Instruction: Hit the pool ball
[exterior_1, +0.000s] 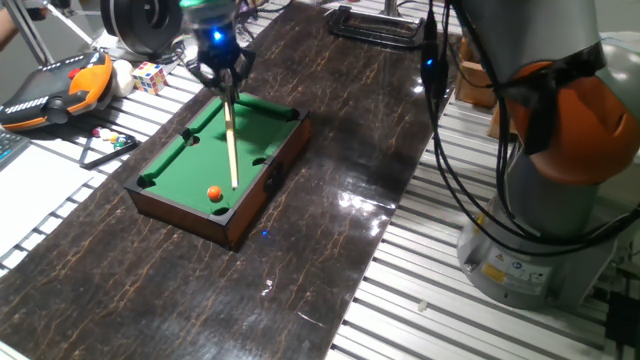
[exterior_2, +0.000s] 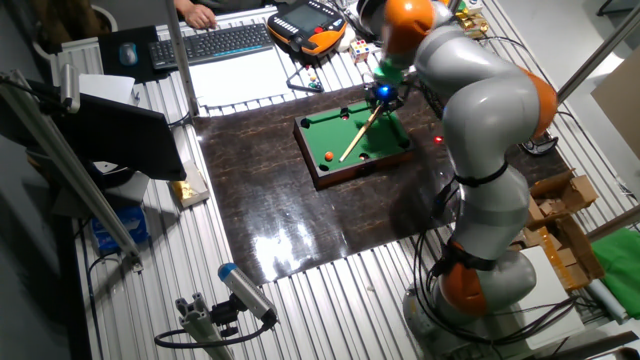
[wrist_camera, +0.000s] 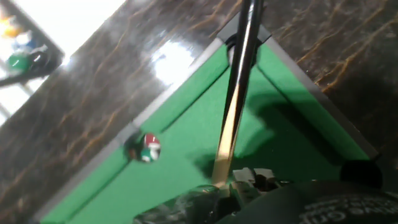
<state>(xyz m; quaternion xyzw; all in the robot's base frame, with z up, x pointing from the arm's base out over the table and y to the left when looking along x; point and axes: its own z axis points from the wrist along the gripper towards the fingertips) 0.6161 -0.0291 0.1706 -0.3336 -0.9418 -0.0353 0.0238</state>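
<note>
Closing on the cue (exterior_1: 232, 140) near its upper end, the fingers (exterior_1: 222, 78) are not yet clenched on it; it stands steep between them, tip down over the green felt. From the fingers the cue drops toward the near end of the pool table (exterior_1: 262, 190), and in one fixed view its tip appears to sit just beside the ball (exterior_1: 214, 194), a little to the right of it and slightly farther from the camera. Whether the tip touches the felt cannot be told from these pictures.

In the other fixed view the cue (exterior_2: 360, 132) slants away from the fingers (exterior_2: 383, 95) toward the ball (exterior_2: 328, 156), which lies beyond the tip near the table's left end. The hand view looks along the cue (wrist_camera: 235, 99) toward a corner pocket; the orange ball is not clearly seen there, only a dark red-and-white object at a side pocket.

To do this step well, I judge the tip should stay low and sweep sideways through the ball's centre, not drop on top of it. With so steep a cue the contact patch is small, so a slow, straight wrist translation toward the ball should beat a swing. Making the grip firm should stop the cue pivoting between the fingers on impact. The near rail is close, so a short stroke should do.
</note>
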